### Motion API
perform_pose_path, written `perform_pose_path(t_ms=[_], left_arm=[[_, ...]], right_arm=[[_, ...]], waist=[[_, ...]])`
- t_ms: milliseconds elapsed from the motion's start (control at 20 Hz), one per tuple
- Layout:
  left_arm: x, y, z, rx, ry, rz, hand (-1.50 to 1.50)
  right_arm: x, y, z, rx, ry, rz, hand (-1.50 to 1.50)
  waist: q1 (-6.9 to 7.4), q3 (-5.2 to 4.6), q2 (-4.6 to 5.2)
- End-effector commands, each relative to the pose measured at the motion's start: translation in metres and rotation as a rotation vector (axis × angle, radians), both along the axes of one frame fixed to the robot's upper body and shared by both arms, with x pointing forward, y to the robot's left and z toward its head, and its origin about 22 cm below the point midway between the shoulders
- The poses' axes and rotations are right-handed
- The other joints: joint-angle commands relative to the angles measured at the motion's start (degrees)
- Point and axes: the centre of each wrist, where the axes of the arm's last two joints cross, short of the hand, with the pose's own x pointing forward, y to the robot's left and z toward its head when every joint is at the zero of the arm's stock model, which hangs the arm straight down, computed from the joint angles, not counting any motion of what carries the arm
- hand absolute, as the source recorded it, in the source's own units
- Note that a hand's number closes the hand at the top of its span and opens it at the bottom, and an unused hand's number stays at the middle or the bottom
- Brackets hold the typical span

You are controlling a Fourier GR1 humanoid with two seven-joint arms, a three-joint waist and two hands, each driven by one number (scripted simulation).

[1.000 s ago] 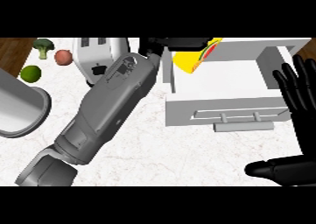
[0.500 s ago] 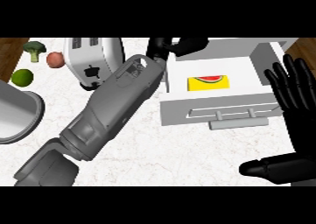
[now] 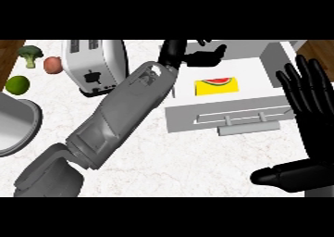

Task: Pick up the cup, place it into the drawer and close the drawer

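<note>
The cup [image 3: 217, 86] lies in the drawer [image 3: 189, 113] near the left robot hand [image 3: 194, 55].

Marbled white counter [image 3: 196, 159] with toaster [image 3: 94, 65], reddish fruit [image 3: 53, 65], lime [image 3: 17, 84], grey pot [image 3: 9, 125].

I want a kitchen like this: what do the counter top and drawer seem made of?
Counter top: apparently white marble or similar stone, matte, given its faint brownish veining. Drawer: plain smooth white, perhaps painted wood or laminate; the uniform colour leaves it open.
</note>
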Motion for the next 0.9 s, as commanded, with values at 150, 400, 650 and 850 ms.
perform_pose_path(t_ms=[150,400,650,850], left_arm=[[-0.004,-0.009,0.01,-0.062,0.007,0.001,-1.5],[-0.005,-0.009,0.012,-0.192,-0.046,-0.062,-1.5],[-0.003,-0.007,0.022,-0.329,-0.083,-0.129,-1.5],[-0.007,-0.007,0.027,-0.37,-0.001,-0.12,-1.5]], right_arm=[[-0.003,-0.009,0.005,0.033,-0.016,0.041,-1.5],[0.005,-0.009,0.008,0.07,0.008,0.061,-1.5],[-0.007,-0.031,0.009,0.076,0.014,0.048,-1.5],[-0.013,-0.023,0.014,0.014,0.002,0.076,1.5]], waist=[[-1.12,0.01,0.07],[0.51,-0.05,-0.02],[3.68,-0.08,-0.89],[5.58,-0.11,-1.51]])
